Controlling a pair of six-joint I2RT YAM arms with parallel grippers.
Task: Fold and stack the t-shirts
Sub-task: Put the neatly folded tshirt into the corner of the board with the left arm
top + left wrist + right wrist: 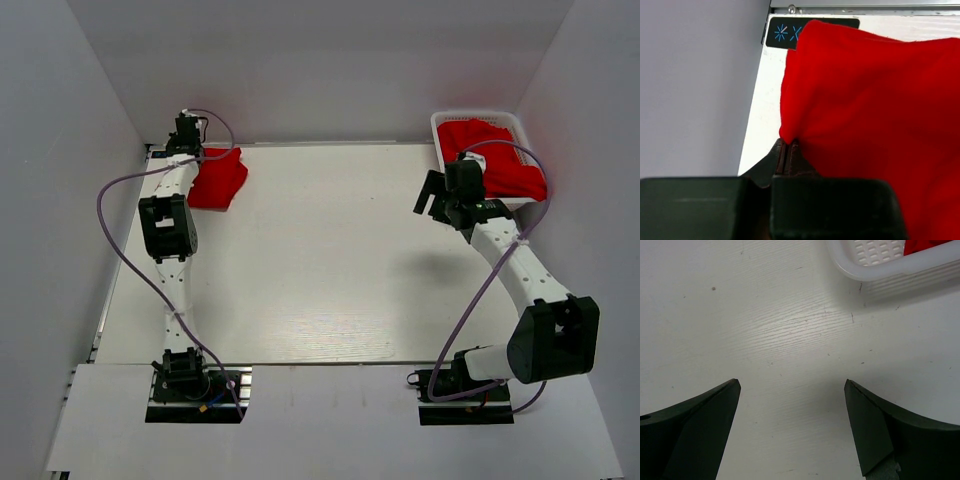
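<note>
A folded red t-shirt [219,177] lies at the far left of the table, next to the side wall. My left gripper [188,150] is at its left edge. In the left wrist view the shirt [875,110] fills the right side. There the left gripper [786,146] has its jaws pressed together, with the cloth's corner puckered into their tips. More red t-shirts [495,160] are heaped in the white basket [478,119] at the far right. My right gripper [434,197] hangs open over bare table just left of the basket, holding nothing, as the right wrist view [791,385] also shows.
White walls enclose the table on the left, back and right. A black marker label [812,31] sits at the table's far left corner beside the shirt. The basket's rim [875,267] with a bit of red cloth [927,245] lies ahead-right of the right gripper.
</note>
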